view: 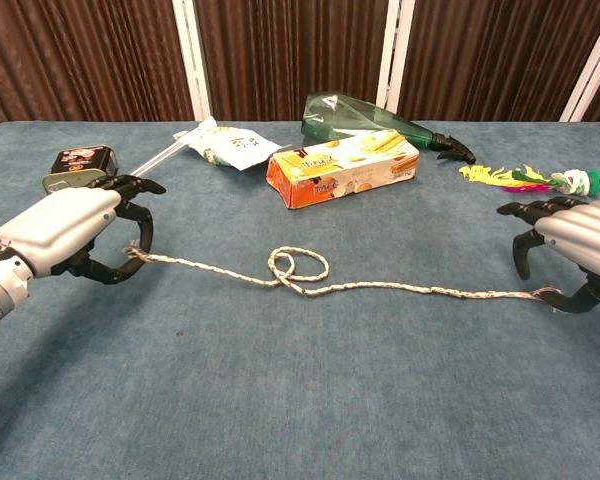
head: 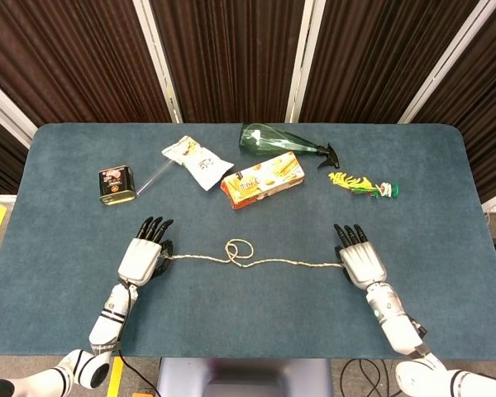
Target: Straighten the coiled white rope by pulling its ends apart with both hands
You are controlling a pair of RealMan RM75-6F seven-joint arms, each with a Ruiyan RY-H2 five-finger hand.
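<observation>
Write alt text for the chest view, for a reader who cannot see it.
A white rope lies across a blue table, a small coil near its middle, its ends at two robot hands. The left hand pinches one end; the right hand curls over the other. Behind lie a tin, snack bag, orange box, green spray bottle and feathered toy.

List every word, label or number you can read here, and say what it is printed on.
None can be read.
Orange biscuit box: print on its front, too blurred.
Tin can: picture label, text too small.
White snack packet: markings illegible.
Green spray bottle: no label visible.
</observation>
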